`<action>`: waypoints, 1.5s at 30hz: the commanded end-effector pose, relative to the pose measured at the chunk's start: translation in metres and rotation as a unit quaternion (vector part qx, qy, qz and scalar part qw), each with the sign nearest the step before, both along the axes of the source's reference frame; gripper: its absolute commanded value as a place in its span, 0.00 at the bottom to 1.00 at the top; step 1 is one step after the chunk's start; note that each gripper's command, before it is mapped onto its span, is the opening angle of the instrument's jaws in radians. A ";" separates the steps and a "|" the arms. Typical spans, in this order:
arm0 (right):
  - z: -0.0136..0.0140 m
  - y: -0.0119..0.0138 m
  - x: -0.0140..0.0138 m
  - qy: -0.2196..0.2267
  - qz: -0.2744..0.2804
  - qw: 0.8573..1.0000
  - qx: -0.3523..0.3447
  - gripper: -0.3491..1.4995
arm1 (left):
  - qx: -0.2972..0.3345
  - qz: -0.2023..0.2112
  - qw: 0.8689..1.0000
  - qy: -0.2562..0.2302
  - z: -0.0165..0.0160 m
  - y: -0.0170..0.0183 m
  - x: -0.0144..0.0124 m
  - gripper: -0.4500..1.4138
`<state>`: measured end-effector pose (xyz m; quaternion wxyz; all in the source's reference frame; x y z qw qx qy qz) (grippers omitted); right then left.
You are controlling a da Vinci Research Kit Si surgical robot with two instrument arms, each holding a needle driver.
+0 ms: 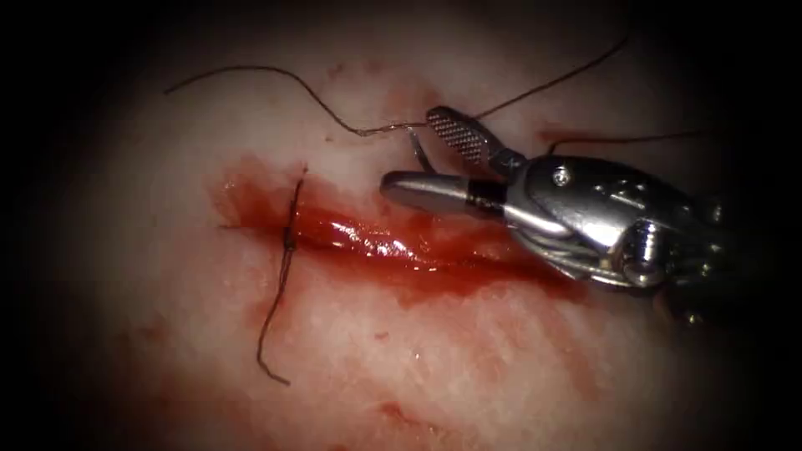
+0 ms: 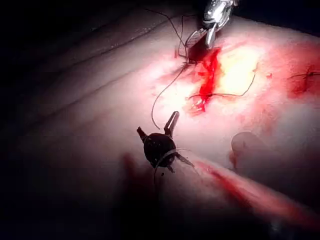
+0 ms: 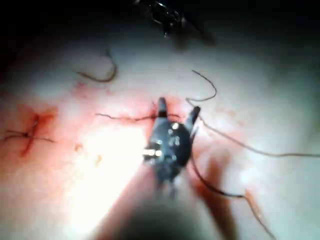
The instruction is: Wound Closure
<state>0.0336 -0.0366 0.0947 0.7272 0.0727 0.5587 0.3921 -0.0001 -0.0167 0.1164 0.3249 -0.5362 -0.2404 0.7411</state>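
Observation:
The cut [image 1: 393,246] runs across the tissue [image 1: 468,367], wet with red fluid. A knotted stitch [image 1: 288,238] crosses its left end, with loose tails. My right tool [image 1: 410,150] comes in from the right and hovers over the cut's far edge, jaws open, holding nothing. Between them a short dark curve, apparently the needle [image 1: 420,154], rises out of the tissue to the thread [image 1: 276,73]. The right tool [image 3: 177,111] also stands open in its wrist view. My left tool [image 2: 157,131] is back from the cut [image 2: 210,75], open and holding nothing.
The long thread [image 1: 551,83] trails off to the upper right, and another strand [image 1: 635,139] lies behind the right tool. A second small stitched cut [image 3: 30,132] lies apart from the main one. The left tool [image 3: 162,15] sits off past the cut's left end.

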 end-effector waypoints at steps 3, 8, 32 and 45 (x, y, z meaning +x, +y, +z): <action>-0.0006 -0.0013 0.0010 0.012 -0.012 1.000 0.006 0.80 | -0.016 0.021 0.999 -0.020 -0.0005 -0.0015 -0.0033 0.77; -0.0018 -0.0035 0.0018 0.024 -0.041 0.999 0.008 0.80 | -0.053 0.071 0.994 -0.067 -0.0030 -0.0053 -0.0075 0.71; -0.0006 -0.0059 0.0005 0.000 -0.075 0.997 0.012 0.78 | -0.268 0.230 0.935 0.010 -0.0037 -0.0169 -0.0145 0.65; -0.0001 -0.0065 0.0010 -0.001 -0.077 0.997 0.009 0.77 | -0.288 0.218 0.932 0.027 -0.0035 -0.0189 -0.0169 0.52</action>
